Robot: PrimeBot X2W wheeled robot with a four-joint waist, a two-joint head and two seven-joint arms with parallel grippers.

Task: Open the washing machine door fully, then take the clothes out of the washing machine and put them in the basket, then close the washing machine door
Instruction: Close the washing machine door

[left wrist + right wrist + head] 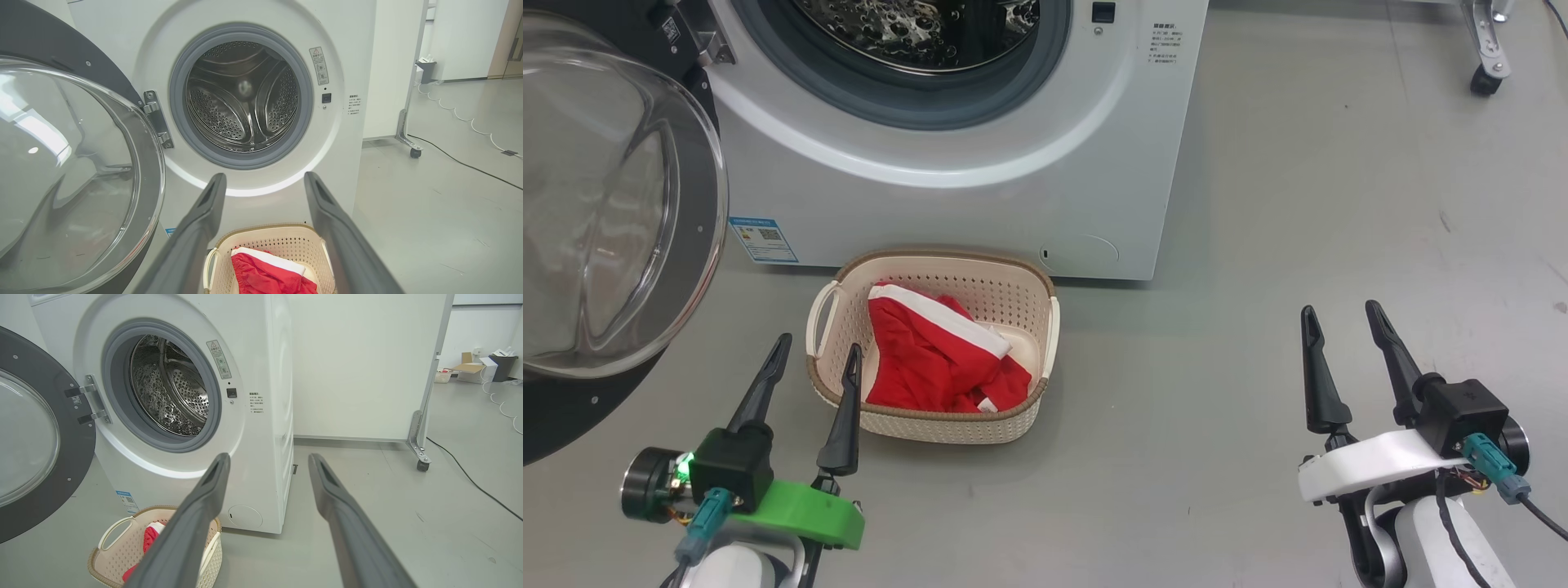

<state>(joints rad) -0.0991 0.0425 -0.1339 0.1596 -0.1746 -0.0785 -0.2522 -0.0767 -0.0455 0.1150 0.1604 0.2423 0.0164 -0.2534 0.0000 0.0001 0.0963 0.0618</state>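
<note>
Red clothes (931, 359) down in the basket (947, 255), at 3 o'clock from the left gripper (818, 343) — spread wide, empty (right gripper (1341, 307) too). Big washing machine door (621, 212) at 10 o'clock, not shut; might knock the close basket when swung.

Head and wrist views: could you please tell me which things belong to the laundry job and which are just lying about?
Job: washing machine; washing machine door, standing open; red clothes lying in the cream basket; left gripper and right gripper, both open.
Lying about: white panel on castors; black floor cable; cardboard box; dark bin.
</note>
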